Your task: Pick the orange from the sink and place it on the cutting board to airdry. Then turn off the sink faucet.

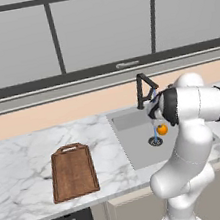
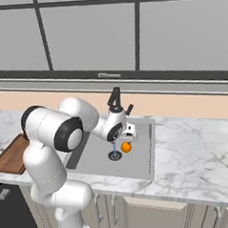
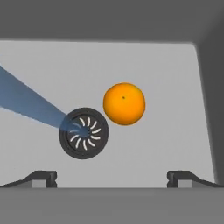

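The orange (image 3: 124, 103) lies on the floor of the grey sink (image 3: 170, 70), just beside the round dark drain (image 3: 84, 133). My gripper (image 3: 113, 178) hangs above them, open, its two dark fingertips (image 3: 43, 177) spread wide with nothing between. From the right base, the gripper (image 2: 128, 136) hovers over the orange (image 2: 126, 146), apart from it. A blue stream of water (image 3: 26, 103) runs from the black sink faucet (image 1: 144, 88) onto the drain. The dark brown cutting board (image 1: 73, 171) rests on the marble counter left of the sink (image 1: 139, 150), its handle end pointing away from me.
The sink walls (image 3: 205, 100) stand clear of the orange. A window and a beige backsplash (image 1: 57, 113) run behind the counter. My own white arm (image 1: 197, 105) reaches over the sink's right side.
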